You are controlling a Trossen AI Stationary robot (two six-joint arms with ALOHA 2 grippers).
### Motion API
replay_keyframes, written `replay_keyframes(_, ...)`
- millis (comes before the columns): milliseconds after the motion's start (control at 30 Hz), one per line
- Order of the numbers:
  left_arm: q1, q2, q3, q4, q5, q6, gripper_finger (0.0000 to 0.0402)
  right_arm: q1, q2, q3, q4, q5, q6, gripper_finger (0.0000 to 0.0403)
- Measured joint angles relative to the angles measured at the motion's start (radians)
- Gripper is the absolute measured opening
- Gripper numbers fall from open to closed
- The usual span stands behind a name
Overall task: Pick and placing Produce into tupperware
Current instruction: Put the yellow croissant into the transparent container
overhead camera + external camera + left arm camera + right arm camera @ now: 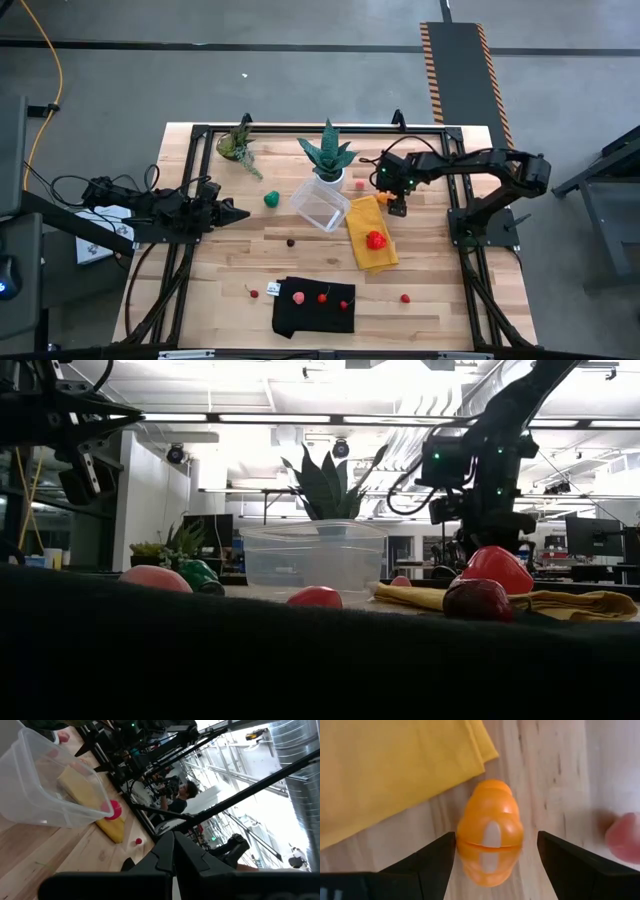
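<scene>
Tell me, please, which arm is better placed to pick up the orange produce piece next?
The right. Its end effector hangs open directly over the orange piece beside the yellow cloth, fingers either side. The left end effector sits across the table beyond the tupperware.

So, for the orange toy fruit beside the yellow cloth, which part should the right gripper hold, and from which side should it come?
Judging by its pose, grip the orange fruit across its narrow middle, coming straight down from above. It lies on bare wood with its long axis running between the open fingers of the right gripper, already straddling it, and the yellow cloth sits just clear.
</scene>
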Motion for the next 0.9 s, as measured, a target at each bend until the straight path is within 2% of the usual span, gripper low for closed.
replay_keyframes(900, 0.0, 0.0, 0.0, -0.002, 0.014, 0.0, 0.0001, -0.017, 0.0, -0.001, 0.019, -0.047, -0.008, 0.0272)
